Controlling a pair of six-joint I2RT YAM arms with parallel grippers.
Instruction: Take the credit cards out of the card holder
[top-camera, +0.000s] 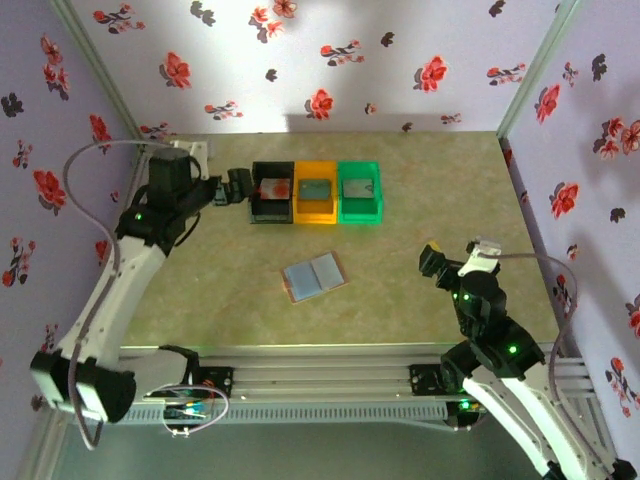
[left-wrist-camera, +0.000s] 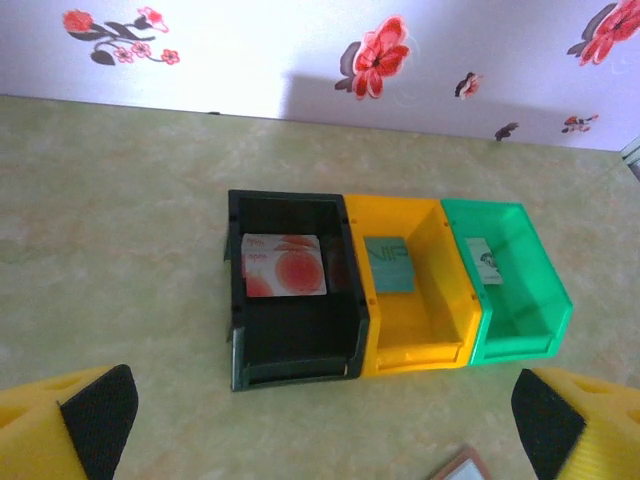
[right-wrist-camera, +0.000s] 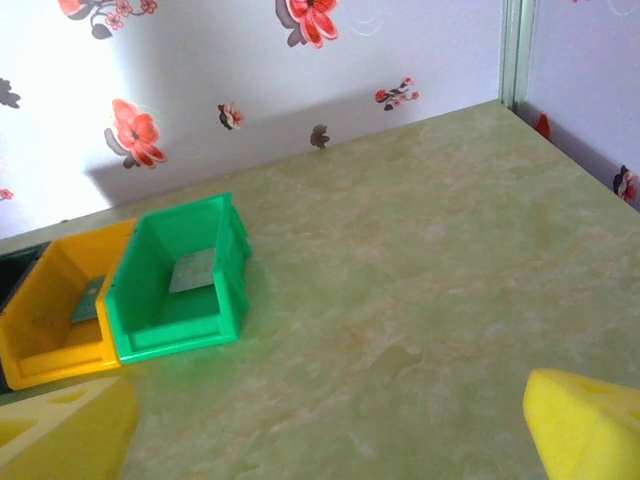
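Evidently the credit cards (left-wrist-camera: 389, 264) lie one to a bin, kept apart.
Left claw (top-camera: 235, 188) hangs wide open, empty, above the black bin (left-wrist-camera: 300, 345) holding a red-patterned card (left-wrist-camera: 284, 265); orange bin (left-wrist-camera: 415, 350) and green bin (left-wrist-camera: 515, 340) hold one each; card holder (top-camera: 314, 277) lies open mid-bench; right claw (top-camera: 433, 258), spread and empty, idles near the right edge.

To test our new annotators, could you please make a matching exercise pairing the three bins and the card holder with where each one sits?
Things:
1 black bin
2 orange bin
3 green bin
4 card holder

Places:
A right end of the row
B lying open on the table, nearer the arms
C left end of the row
D middle of the row

Pairs: 1-C, 2-D, 3-A, 4-B.
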